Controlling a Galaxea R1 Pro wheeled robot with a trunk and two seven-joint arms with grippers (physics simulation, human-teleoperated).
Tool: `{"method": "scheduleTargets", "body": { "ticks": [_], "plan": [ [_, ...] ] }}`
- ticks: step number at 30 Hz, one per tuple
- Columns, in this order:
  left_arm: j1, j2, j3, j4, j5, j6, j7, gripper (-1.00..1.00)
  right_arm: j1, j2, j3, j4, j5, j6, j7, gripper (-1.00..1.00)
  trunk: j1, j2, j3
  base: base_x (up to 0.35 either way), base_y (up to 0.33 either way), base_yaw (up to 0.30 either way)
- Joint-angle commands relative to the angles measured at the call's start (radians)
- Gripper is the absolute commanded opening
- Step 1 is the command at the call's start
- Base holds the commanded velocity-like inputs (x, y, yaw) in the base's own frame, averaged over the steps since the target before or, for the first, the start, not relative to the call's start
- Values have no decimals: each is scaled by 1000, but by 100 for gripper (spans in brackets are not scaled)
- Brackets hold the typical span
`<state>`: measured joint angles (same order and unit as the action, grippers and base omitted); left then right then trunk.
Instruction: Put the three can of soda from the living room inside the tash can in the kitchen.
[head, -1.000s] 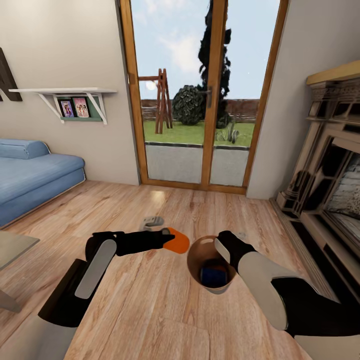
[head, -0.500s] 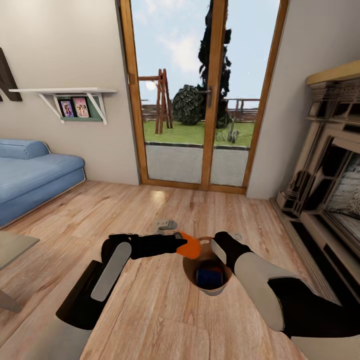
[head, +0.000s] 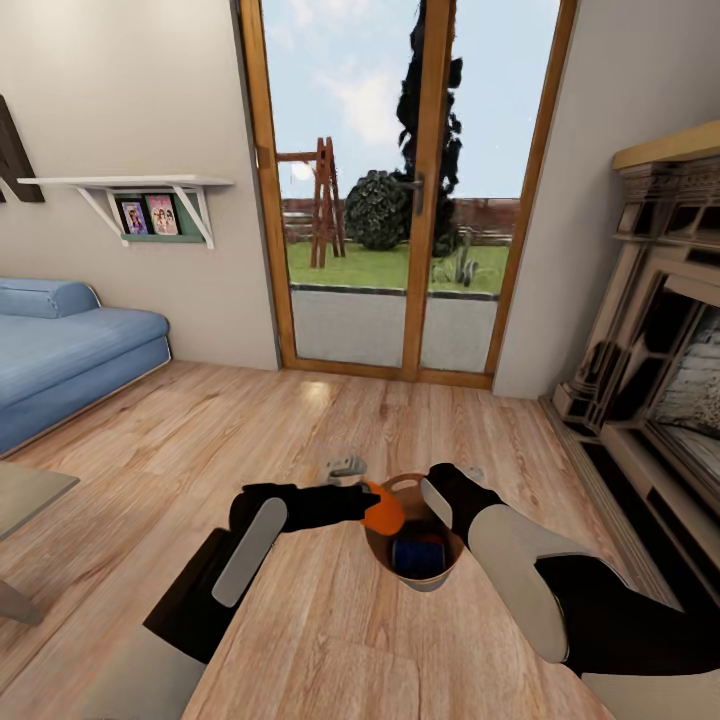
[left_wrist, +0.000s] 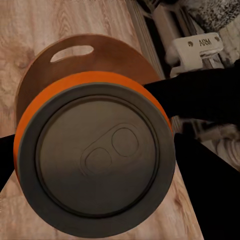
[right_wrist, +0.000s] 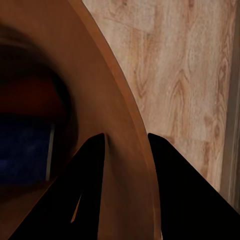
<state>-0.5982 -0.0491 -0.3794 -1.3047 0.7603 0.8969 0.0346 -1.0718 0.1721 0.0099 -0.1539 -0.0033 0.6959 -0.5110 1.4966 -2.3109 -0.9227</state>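
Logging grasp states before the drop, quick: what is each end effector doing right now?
Left end effector: shut on the orange soda can.
Right end effector: shut on the trash can rim.

Small round tapered bucket (head: 412, 572), glossy brown inside, held above the orange-brown plank floor with an oval handle slot (left_wrist: 73, 52) cut near its rim. A blue can (head: 417, 555) lies at its bottom, a reddish shape just beside it in the right wrist view. An orange can (head: 383, 508) with a dull silvery top (left_wrist: 97, 156) hangs over the bucket's rim, lying sideways.
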Motion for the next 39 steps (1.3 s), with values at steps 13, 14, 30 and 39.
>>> {"method": "scheduleTargets", "body": {
  "ticks": [13,14,30,39],
  "plan": [
    [0,-15,-104,159,3,-138,0,-100,0,2,2,-1,2,0,15,-100,0,0,0,0,0,0],
    [0,-20,-106,172,2,-143,0,-100,0,2,2,-1,2,0,22,-100,0,0,0,0,0,0],
    [-2,-45,-126,269,1,-251,-1,-100,0,2,2,0,2,2,43,-100,0,0,0,0,0,0],
    [-2,-57,-155,328,1,-299,0,-100,0,2,2,0,2,4,44,-100,0,0,0,0,0,0]
  ]
}}
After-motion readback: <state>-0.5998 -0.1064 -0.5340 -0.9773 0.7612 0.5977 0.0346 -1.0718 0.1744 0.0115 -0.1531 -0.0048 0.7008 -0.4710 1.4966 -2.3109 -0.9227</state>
